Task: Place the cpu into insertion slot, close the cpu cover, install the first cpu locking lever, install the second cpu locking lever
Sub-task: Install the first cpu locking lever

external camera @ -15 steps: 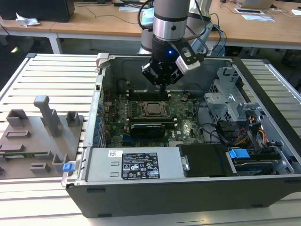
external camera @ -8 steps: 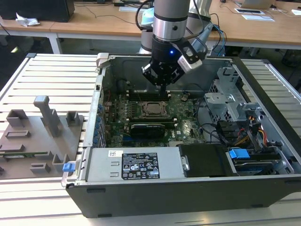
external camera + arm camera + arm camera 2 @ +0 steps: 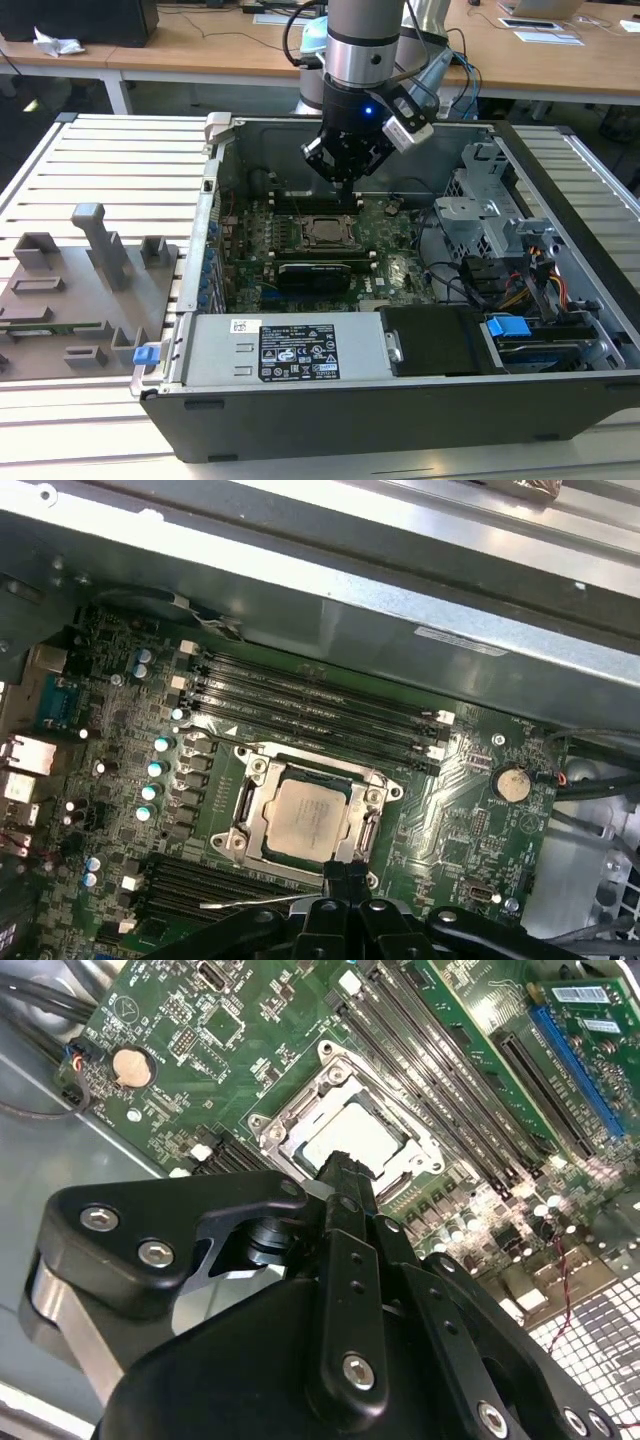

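An open computer case [image 3: 420, 405] lies flat on a pale slatted table [image 3: 100, 150], with a green motherboard [image 3: 395, 240] exposed inside. A robot arm reaches down into the case from above. Its gripper [image 3: 347, 198] hangs just over the far edge of the processor socket, near the middle of the board.

In both wrist views the cpu [image 3: 308, 818] [image 3: 352, 1136], a small square chip with a silver-grey top, sits flat in the insertion slot [image 3: 269, 826]. The cpu cover [image 3: 373, 802] [image 3: 298, 1110], a thin metal frame, lies down around the chip, whose top shows through the central window.

The gripper [image 3: 338, 872] [image 3: 346, 1166] has its two dark fingers [image 3: 331, 878] pressed together, with nothing between them. Their tips hover just beside one edge of the cover; whether they touch it cannot be told.

A thin silver rod [image 3: 258, 904] sticks out beside the socket, over the long black memory slots [image 3: 215, 880]. More memory slots [image 3: 310, 700] run along the opposite side of the socket.

On the exterior view's left, a grey fixture plate [image 3: 70, 295] with upright blocks rests on the table beside the case.
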Controlling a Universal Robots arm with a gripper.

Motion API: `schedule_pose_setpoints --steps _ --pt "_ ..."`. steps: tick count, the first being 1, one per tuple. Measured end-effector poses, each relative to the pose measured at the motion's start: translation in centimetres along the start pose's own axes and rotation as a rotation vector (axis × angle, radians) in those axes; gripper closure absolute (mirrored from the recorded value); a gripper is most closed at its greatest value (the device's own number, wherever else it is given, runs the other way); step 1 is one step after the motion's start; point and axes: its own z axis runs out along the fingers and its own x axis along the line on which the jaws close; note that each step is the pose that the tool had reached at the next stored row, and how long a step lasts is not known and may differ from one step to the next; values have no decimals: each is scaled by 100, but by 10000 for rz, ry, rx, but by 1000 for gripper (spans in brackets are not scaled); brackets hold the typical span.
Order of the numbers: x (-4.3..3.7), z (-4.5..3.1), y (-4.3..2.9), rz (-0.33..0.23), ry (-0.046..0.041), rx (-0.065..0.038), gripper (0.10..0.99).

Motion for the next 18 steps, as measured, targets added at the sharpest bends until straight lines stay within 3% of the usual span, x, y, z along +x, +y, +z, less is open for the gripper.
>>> schedule_pose_setpoints --steps 4,10,12,13,14,15,18 --pt "0 5 0 227 2 6 980" --pt "0 15 0 2653 24 69 980" --pt "1 15 0 2959 28 78 980" --pt "0 18 1 2960 134 63 980" --pt "-2 21 0 2958 336 43 980" --pt "-4 22 -1 2957 475 29 980" --pt "0 21 0 2956 509 27 980"
